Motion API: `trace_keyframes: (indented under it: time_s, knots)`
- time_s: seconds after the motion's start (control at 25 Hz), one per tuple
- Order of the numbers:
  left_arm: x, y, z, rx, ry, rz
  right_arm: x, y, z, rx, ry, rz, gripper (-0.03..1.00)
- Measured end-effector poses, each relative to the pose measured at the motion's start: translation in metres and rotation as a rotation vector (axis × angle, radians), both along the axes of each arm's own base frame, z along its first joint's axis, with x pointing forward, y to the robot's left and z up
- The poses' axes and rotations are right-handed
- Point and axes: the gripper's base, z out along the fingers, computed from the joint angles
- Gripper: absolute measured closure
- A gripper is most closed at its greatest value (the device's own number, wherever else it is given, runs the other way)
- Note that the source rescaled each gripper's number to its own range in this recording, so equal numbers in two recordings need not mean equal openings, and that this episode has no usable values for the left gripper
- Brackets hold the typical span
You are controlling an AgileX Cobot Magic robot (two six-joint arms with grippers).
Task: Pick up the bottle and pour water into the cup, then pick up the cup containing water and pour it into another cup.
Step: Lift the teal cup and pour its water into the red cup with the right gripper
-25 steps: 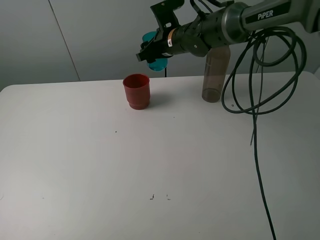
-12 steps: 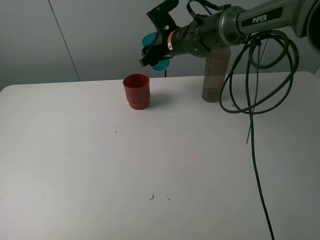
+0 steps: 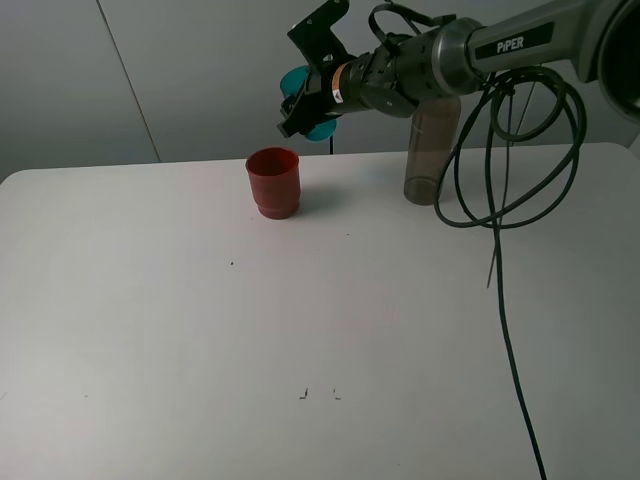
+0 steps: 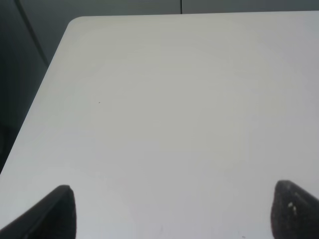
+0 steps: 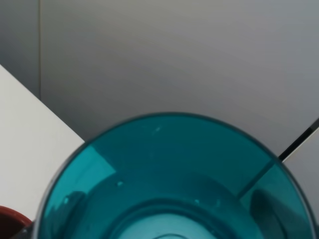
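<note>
Over the bench (image 3: 300, 330), above and just beside the red cup (image 3: 273, 181), right hand (image 3: 306, 100) clenched on the tipped teal cup (image 3: 322, 128); bottle (image 3: 428, 150) upright nearby.

I've got bare white table (image 3: 180, 340) open across lower left and centre, red cup (image 3: 273, 182) upper centre, grey-brown bottle (image 3: 426, 160) upper right, right arm (image 3: 480, 45) holding teal cup (image 5: 169, 159) above them, black cable (image 3: 502, 320) draping down the right side.
</note>
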Motion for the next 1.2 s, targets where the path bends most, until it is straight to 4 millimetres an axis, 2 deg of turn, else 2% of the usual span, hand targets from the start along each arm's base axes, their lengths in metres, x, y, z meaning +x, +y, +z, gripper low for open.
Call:
trace_keyframes:
  time_s: [0.56, 1.2]
  knots:
    - [0.0, 0.0, 0.0, 0.0, 0.0, 0.0, 0.0, 0.002, -0.003, -0.156, -0.097, 0.118, 0.81]
    - [0.0, 0.0, 0.0, 0.0, 0.0, 0.0, 0.01, 0.008, 0.0, -0.153, -0.136, 0.123, 0.81]
